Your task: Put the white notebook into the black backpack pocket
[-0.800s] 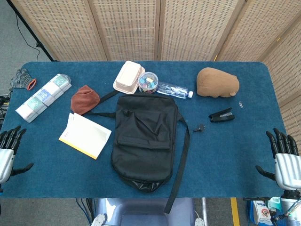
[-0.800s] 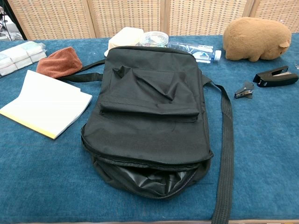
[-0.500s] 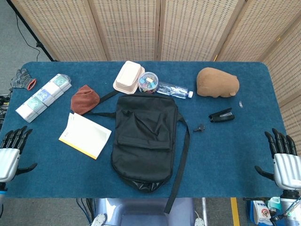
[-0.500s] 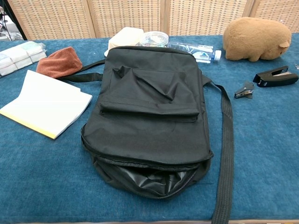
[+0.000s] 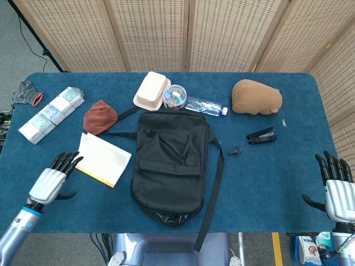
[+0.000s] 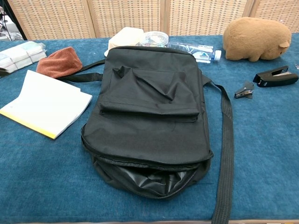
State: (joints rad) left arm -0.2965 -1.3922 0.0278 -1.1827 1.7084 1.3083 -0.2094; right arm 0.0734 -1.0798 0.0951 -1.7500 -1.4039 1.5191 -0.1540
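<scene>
The white notebook (image 5: pixel 101 159) (image 6: pixel 46 103) lies flat on the blue table left of the black backpack (image 5: pixel 171 163) (image 6: pixel 149 114). The backpack lies flat in the middle, its front pocket (image 6: pixel 148 93) flap closed and its near bottom zipper (image 6: pixel 145 175) gaping. My left hand (image 5: pixel 51 180) hovers open just left of the notebook's near corner, fingers spread, holding nothing. My right hand (image 5: pixel 335 187) stands open at the table's right front edge, far from the backpack. Only the left hand's fingertips show in the chest view, at its left edge.
Along the back lie a tissue pack (image 5: pixel 51 114), a brown cloth (image 5: pixel 100 117), a beige box (image 5: pixel 152 91), a round jar (image 5: pixel 175 96), a water bottle (image 5: pixel 205 106) and a brown plush (image 5: pixel 256 97). A black stapler (image 5: pixel 261 135) and a small clip (image 5: pixel 235 149) lie right of the backpack strap (image 5: pixel 213 191).
My left hand has moved right and inward from the table's left edge to just beside the notebook. The right hand has barely shifted.
</scene>
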